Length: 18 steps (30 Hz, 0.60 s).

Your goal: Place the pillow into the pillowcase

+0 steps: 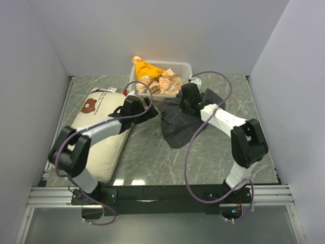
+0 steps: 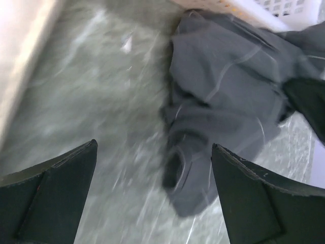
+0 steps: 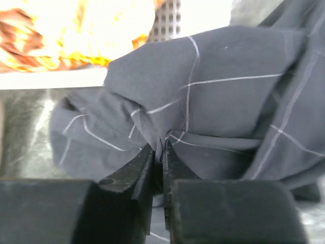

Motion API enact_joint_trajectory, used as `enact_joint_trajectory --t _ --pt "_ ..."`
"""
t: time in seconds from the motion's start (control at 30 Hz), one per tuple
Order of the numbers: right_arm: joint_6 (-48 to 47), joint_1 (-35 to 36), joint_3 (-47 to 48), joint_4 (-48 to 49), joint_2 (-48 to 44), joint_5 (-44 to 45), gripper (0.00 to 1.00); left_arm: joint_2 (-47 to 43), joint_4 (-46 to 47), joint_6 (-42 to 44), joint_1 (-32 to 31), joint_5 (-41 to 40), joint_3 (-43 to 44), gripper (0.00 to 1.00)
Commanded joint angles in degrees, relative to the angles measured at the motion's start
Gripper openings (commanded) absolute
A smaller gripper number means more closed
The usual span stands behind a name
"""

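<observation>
The cream pillow [image 1: 107, 152] with a brown bear face lies along the table's left side, partly under my left arm; its edge [image 2: 20, 46] shows in the left wrist view. The dark checked pillowcase [image 1: 176, 127] lies crumpled in the middle right, in front of the basket. My right gripper [image 1: 186, 105] is at its far part, and its jaws [image 3: 162, 148] are pinched on a fold of the pillowcase [image 3: 218, 96]. My left gripper [image 1: 149, 113] hangs wide open just left of the pillowcase [image 2: 223, 91], its fingers [image 2: 154, 145] empty above the bare table.
A white mesh basket [image 1: 186, 65] with orange-and-white cloth bundles [image 1: 152, 76] stands at the back centre, touching the pillowcase's far edge. Its rim [image 3: 51, 79] runs right behind the grasped fold. White walls close in the left, right and back sides.
</observation>
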Motion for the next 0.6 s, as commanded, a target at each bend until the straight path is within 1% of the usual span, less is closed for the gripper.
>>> enact_joint_trajectory --t 0.0,0.03,0.13,0.2,0.23,0.3,0.33,0.37,0.4,0.43,0.5,0.53,0.57 --pt "-0.3 -0.1 -0.2 -0.8 -8.5 2.3 0.10 8.0 13.0 2.8 0.3 9.0 6.4 0.97" --pt "-0.4 -0.1 -0.6 -1.5 -9.4 2.2 0.10 10.7 16.0 2.8 0.3 10.4 8.1 0.97" --pt "-0.4 -0.2 -2.3 -3.1 -13.4 1.3 0.09 15.9 19.3 2.2 0.2 14.9 11.9 0.96" --pt "-0.6 -0.1 -3.5 -3.6 -16.6 -0.3 0.09 18.5 19.8 1.1 0.1 17.4 14.2 0.96" --pt "-0.6 -0.2 -3.5 -4.4 -17.5 -0.4 0.09 20.8 20.6 0.7 0.0 18.2 16.1 0.93" --pt "-0.9 -0.2 -3.5 -5.4 -20.0 -1.6 0.10 22.2 24.2 -1.2 -0.2 21.4 16.7 0.91" --pt "-1.0 -0.1 -3.4 -6.4 -20.7 -2.1 0.12 22.7 26.6 -2.2 -0.3 22.7 15.8 0.89" --pt "-1.0 -0.1 -3.1 -7.1 -21.3 -2.3 0.13 23.0 31.3 -4.1 -0.6 23.6 15.7 0.88" --pt "-1.0 -0.2 -2.8 -7.7 -21.5 -2.9 0.13 23.3 32.6 -4.7 -0.8 24.6 15.9 0.86" --pt "-1.1 -0.1 -2.8 -8.6 -21.8 -3.1 0.13 23.8 33.9 -5.1 -1.2 26.3 16.9 0.77" --pt "-1.1 -0.2 -3.5 -9.0 -22.4 -3.9 0.13 23.7 34.0 -5.5 -2.1 26.8 18.8 0.64" --pt "-1.0 -0.1 -4.0 -9.1 -23.3 -3.8 0.13 23.3 33.0 -4.6 -2.8 26.5 19.6 0.43" --pt "-1.0 -0.1 -4.9 -9.5 -23.9 -3.3 0.15 23.0 30.2 -4.0 -3.1 26.0 20.3 0.31"
